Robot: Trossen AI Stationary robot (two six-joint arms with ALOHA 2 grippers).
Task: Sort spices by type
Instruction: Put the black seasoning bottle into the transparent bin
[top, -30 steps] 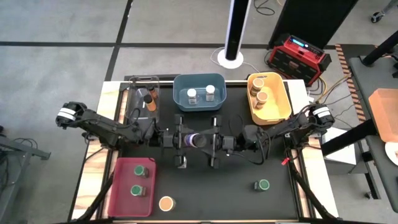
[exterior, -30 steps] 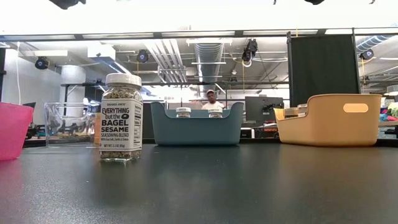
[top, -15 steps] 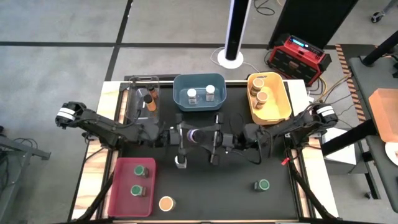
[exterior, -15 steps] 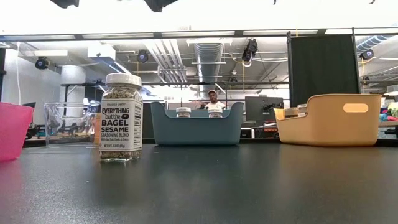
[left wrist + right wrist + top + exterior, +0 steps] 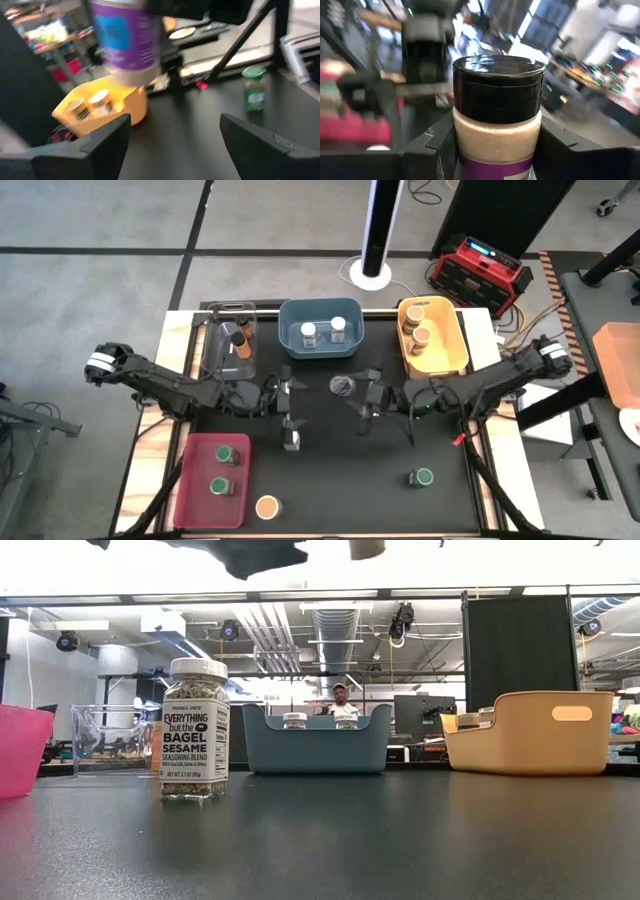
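My right gripper (image 5: 352, 392) is shut on a spice jar with a black lid (image 5: 341, 385), tan contents and a purple label, above the table's middle. The jar fills the right wrist view (image 5: 497, 115). My left gripper (image 5: 291, 398) is open and empty just left of it. Its wrist view (image 5: 175, 140) shows the jar (image 5: 127, 40) ahead, apart from its fingers. A white-lidded bagel seasoning jar (image 5: 195, 730) stands on its base on the table, below the left gripper (image 5: 291, 442). My right gripper pinches the jar's body below the lid (image 5: 495, 142) between its two fingers, one on each side. The fingers come level from the table's right. The jar is upright, lid up, lifted clear of the table.
A red bin (image 5: 195, 480) holds two green-lidded jars. A clear bin (image 5: 222, 330) holds two jars, a blue bin (image 5: 320, 315) two white-lidded jars, and a yellow bin (image 5: 450, 340) tan-lidded ones. An orange-lidded jar (image 5: 267, 507) and a green-lidded jar (image 5: 424, 478) stand near the front.
Both grippers stood at the jar in the middle a second ago. My right gripper has drawn toward the table's right and a little toward the far edge, taking the jar with it. The jar is now free of my left gripper, which has stayed near the middle.
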